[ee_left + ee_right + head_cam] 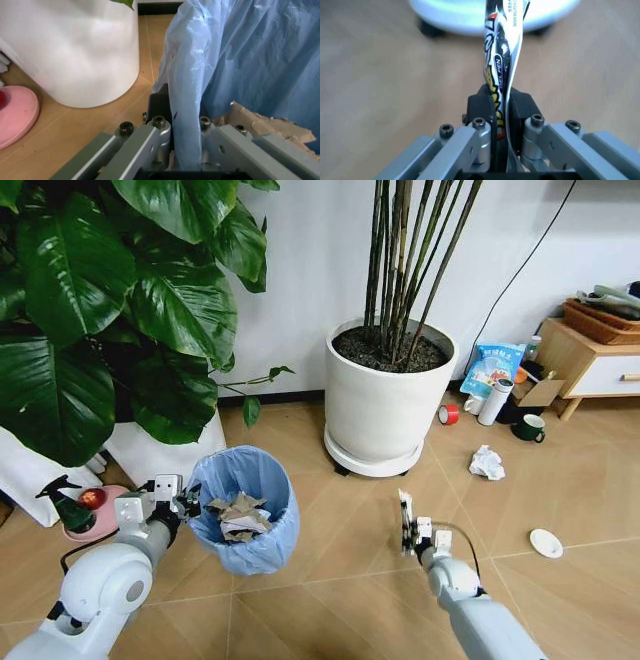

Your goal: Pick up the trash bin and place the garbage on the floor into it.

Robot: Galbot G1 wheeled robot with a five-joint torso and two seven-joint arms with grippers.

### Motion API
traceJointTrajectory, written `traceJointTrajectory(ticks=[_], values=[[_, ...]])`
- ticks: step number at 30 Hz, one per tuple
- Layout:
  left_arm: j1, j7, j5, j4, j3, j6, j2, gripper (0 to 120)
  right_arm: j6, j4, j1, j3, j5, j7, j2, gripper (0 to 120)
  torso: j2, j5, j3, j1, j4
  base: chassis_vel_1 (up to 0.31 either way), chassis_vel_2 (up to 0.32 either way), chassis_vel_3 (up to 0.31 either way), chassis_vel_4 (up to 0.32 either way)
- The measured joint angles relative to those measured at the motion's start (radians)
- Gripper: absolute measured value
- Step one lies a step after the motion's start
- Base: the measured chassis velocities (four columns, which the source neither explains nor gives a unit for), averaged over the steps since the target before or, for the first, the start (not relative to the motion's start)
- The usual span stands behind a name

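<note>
Wood-look tiled floor [340, 580] underfoot; left gripper [186, 502] is clamped on the rim of the round blue-bagged trash bin [250, 480], while right gripper [407, 525] pinches what looks like flattened printed packaging [501, 56], bin just beside.

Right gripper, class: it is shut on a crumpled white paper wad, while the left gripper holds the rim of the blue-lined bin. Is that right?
Not quite. The right gripper is shut on a flat printed wrapper, as the right wrist view shows; a paper wad lies on the floor. The left gripper does hold the bin rim.
</note>
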Motion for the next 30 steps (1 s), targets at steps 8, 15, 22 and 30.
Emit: traceJointTrajectory(ticks=[8, 15, 22, 30], values=[[0.001, -0.002, 0.0, 0.007, 0.014, 0.004, 0.001, 0, -0.086, 0.386, -0.024, -0.066, 0.074, -0.035, -0.156, 4, 0.0, -0.0008, 0.0, 0.0, -0.0002, 0.0, 0.0, 0.0, 0.0], [-0.024, -0.002, -0.001, 0.029, 0.034, 0.011, 0.006, 0, -0.175, 0.643, 0.106, -0.176, 0.239, -0.056, -0.265, 4, 0.0, -0.0006, 0.0, 0.0, -0.0001, 0.0, 0.0, 0.0, 0.0], [-0.039, -0.004, -0.004, 0.042, 0.049, 0.02, 0.006, 0, -0.211, 0.721, 0.271, -0.349, 0.34, -0.053, -0.277, 4, 0.0, -0.0008, 0.0, 0.0, -0.0003, 0.0, 0.0, 0.0, 0.0], [-0.046, -0.025, -0.029, 0.034, 0.046, 0.036, 0.018, 0, -0.226, 0.696, 0.442, -0.558, 0.378, -0.036, -0.247, 4, 0.0, -0.0007, 0.0, 0.0, -0.0001, 0.0, 0.0, 0.0, 0.0]])
